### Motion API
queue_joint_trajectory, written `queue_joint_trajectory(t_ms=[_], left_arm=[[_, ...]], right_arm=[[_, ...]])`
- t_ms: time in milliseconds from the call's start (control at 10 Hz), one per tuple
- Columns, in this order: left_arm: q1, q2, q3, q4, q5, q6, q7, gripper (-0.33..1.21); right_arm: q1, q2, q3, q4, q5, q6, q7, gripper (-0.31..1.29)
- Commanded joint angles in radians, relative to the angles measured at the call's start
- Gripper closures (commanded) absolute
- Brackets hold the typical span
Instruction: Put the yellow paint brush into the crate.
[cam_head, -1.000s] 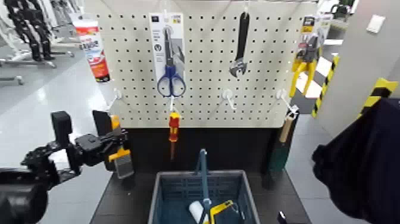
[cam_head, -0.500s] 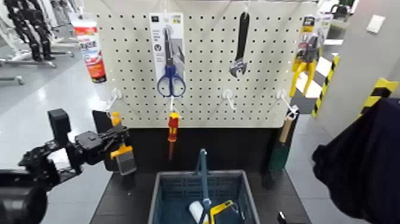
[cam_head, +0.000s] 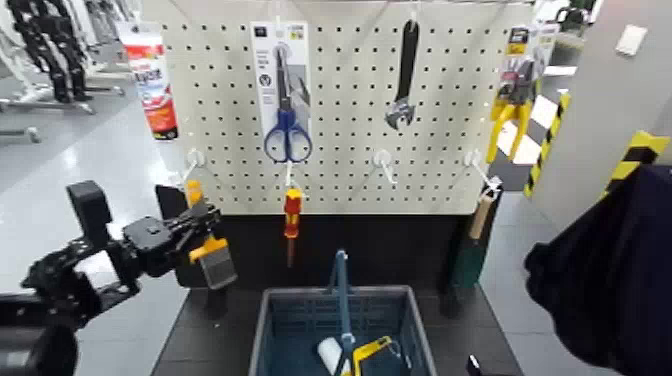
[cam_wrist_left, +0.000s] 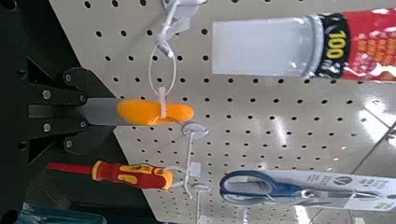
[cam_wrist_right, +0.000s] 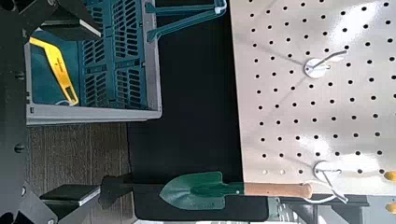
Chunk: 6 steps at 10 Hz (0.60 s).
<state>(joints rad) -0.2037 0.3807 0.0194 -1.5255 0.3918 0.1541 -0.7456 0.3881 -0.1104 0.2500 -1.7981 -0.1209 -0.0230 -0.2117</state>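
Yellow paint brush (cam_head: 207, 254) clamped in left gripper (cam_head: 192, 238) jaws, beside pegboard (cam_head: 340, 120), above-left of crate (cam_head: 340, 325)

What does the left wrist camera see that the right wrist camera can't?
Only the left wrist view shows the left gripper, jaws shut on the yellow paint brush, whose loop hangs on a hook, plus the red-and-yellow screwdriver, the blue scissors and a tube. Only the right wrist view shows a green trowel. Both show the crate and the white pegboard.
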Motion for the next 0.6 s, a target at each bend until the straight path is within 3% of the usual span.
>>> queue_joint_trajectory(t_ms=[100, 600], left_arm=[[0.017, -0.011, 0.022, -0.055, -0.004, 0.012, 0.003, 1.19], [0.059, -0.031, 0.004, -0.190, 0.090, 0.110, 0.054, 1.19]], right_arm=[[-0.002, 0.000, 0.000, 0.000, 0.000, 0.002, 0.000, 0.14], [0.000, 0.000, -0.002, 0.000, -0.005, -0.002, 0.000, 0.14]])
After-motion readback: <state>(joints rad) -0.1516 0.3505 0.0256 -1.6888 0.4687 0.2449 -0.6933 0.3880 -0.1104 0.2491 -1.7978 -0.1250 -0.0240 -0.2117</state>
